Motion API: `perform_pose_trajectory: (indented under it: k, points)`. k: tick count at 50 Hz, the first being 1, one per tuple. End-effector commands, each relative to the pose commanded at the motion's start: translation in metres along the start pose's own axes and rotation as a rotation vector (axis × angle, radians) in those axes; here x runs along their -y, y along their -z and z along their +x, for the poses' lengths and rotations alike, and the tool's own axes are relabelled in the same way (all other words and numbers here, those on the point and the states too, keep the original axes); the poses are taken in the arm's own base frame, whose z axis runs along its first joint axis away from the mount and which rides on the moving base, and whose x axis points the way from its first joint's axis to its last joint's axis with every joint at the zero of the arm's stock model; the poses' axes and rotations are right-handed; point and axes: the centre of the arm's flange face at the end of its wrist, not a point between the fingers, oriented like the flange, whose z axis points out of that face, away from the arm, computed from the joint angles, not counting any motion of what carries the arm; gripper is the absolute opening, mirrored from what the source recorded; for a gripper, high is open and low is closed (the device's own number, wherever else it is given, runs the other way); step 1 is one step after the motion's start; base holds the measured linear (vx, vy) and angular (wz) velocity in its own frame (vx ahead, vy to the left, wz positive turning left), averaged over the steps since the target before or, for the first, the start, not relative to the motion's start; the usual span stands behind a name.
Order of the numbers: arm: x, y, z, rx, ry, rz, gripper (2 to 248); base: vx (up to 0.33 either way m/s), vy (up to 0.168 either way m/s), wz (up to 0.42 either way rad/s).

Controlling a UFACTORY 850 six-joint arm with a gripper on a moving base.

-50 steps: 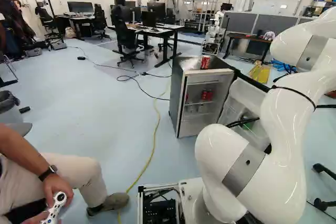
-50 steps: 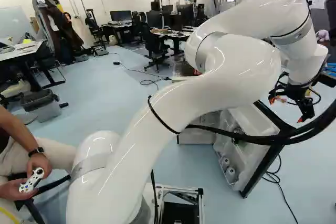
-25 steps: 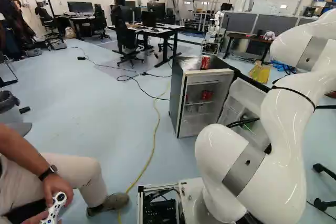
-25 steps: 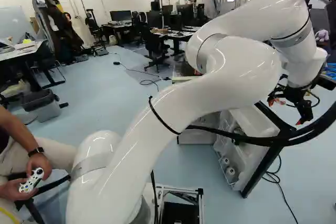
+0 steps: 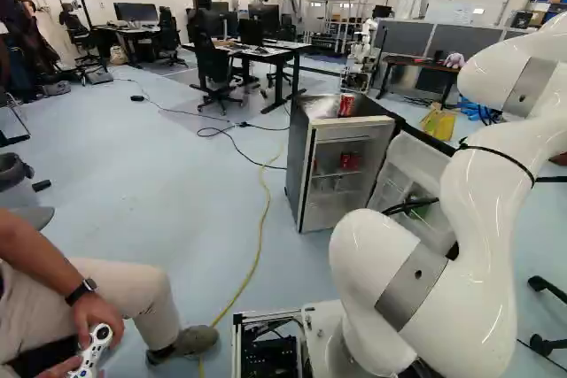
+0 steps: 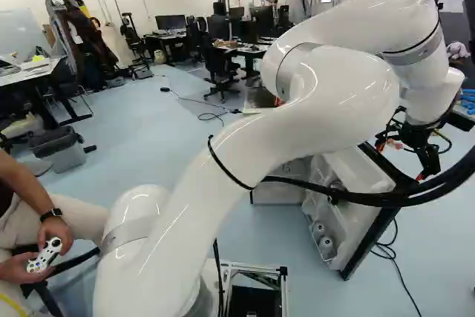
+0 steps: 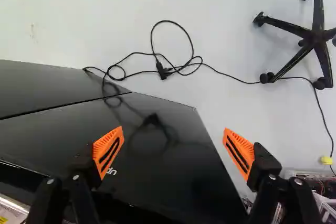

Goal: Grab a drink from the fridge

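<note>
My black gripper with two orange-padded fingers (image 6: 399, 159) hangs at the right of the right base view, on the far end of my white jointed arm (image 5: 483, 219), to the right of the fridge's open door. In the wrist view my fingers stand spread wide, the ribbed orange pads (image 7: 109, 148) facing each other with nothing pinched between them. Under and between them I see a glossy black panel (image 7: 157, 166); ahead, a thin black cable (image 7: 173, 69) lies looped on the pale floor (image 7: 105, 9), running to a black chair base on castors (image 7: 315, 38).

The drinks are well apart from my gripper: red cans (image 5: 350, 161) stand on a shelf inside the small dark fridge with a pale interior (image 5: 299, 165), right of the middle in the left base view. Its white-lined door (image 5: 416, 158) is swung open. Another red can (image 5: 346, 105) stands upright on the fridge's top, just beside a clear, crumpled plastic bag (image 5: 322, 107).
</note>
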Motion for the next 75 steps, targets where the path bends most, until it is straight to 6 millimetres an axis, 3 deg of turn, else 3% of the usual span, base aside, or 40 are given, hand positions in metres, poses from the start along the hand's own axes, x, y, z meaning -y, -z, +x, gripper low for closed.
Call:
perform_pose_trajectory:
  k: [75]
  points:
    - [0.001, 0.012, -0.056, 0.178, -0.001, -0.004, 247, 0.000, 0.000, 0.000]
